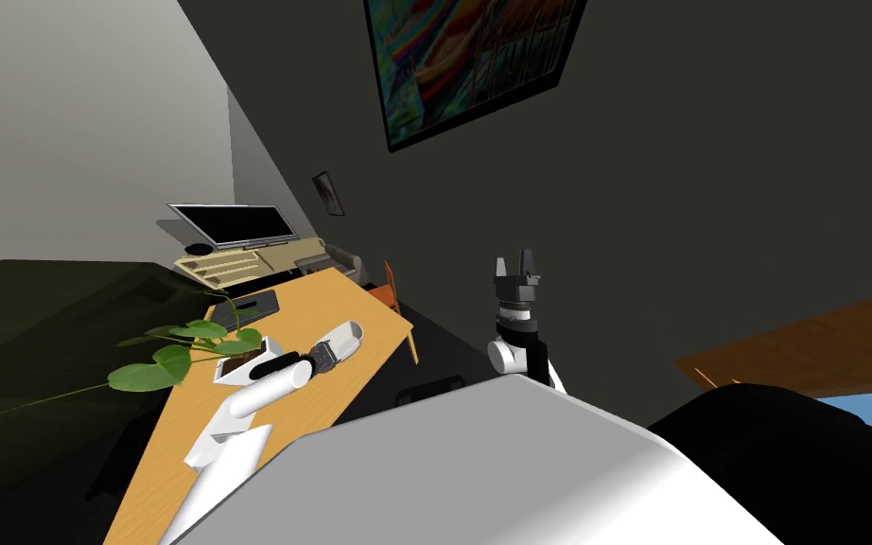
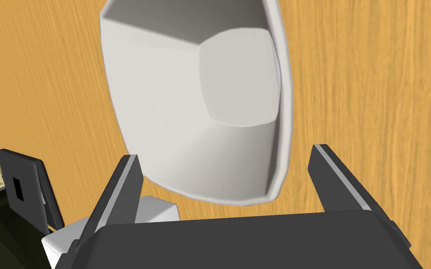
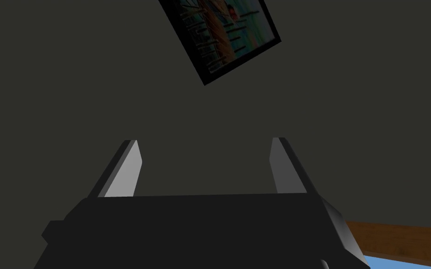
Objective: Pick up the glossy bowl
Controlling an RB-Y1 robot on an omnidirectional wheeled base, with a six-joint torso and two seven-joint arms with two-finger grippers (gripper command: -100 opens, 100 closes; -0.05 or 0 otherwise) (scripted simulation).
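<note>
- The white bowl sits upright on the orange surface. It is to my left, near the surface's right edge and just right of a potted plant.
- The left tool hangs right over the bowl, spread and holding nothing.
- The bowl's near end lies between the two fingers, and the rest of it runs on past the tips.
- The bowl looks longer along the tool's reach than across it, so the fingers straddle its narrower span.
- One finger meets the rim's outline, but I cannot tell if it touches. The other stands apart from the rim.
- The right tool is also spread and empty. It is raised off to the right, well apart from the surface, so the left arm is far nearer.
- The grasp is probably about to begin. The tool likely needs to go a little farther over the bowl, so both walls are inside the gap, before it closes.
</note>
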